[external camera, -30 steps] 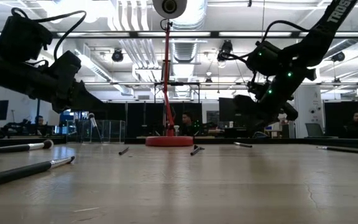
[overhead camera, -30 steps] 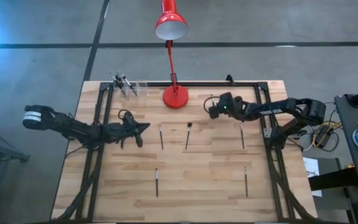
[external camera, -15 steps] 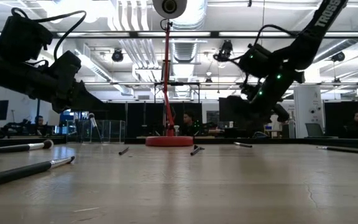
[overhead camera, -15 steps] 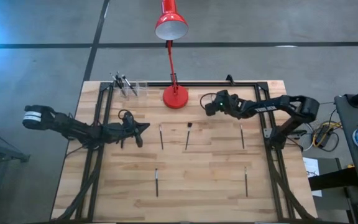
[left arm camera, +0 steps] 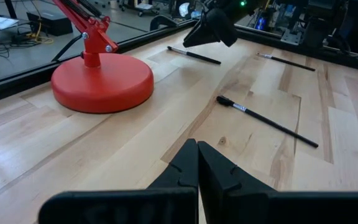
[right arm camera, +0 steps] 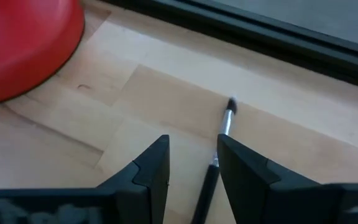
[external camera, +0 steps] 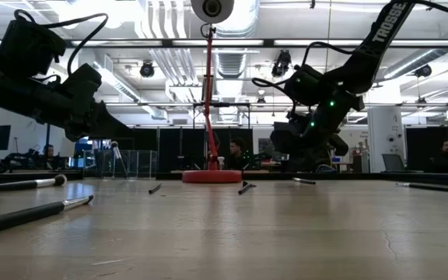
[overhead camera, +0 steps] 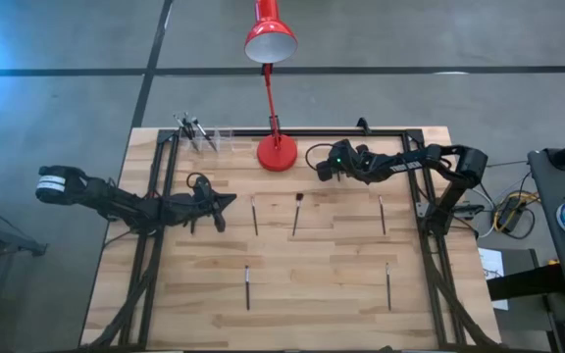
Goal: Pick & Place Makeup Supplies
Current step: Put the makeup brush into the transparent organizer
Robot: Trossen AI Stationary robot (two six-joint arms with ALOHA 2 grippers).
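While the right gripper (right arm camera: 191,158) hovers with its two fingers (right arm camera: 151,165) spread apart, a thin makeup brush (right arm camera: 219,146) lies on the wood between them, not yet pinched. In the high view this right gripper (overhead camera: 324,169) is at about 1 o'clock of the table centre, just beside the red lamp base (overhead camera: 277,152), which is at its 9 o'clock. I judge that the step in hand is the approach to this brush.

The risk is that the brush does not lie centred: it runs close to one finger, so closing may push it and let it roll away instead of catching it. A descent too steep could press the fingertips into the table (overhead camera: 312,294). A wide swing may also hit the lamp base.

The left gripper (overhead camera: 226,202) waits at 9 o'clock, its fingers (left arm camera: 197,168) pressed together and holding nothing.

Other brushes lie apart: two near the centre (overhead camera: 254,214) (overhead camera: 296,213), one at 3 o'clock (overhead camera: 382,212), one at 4 o'clock, one at 7 o'clock. Some stand in a clear holder (overhead camera: 202,135) at 11 o'clock.
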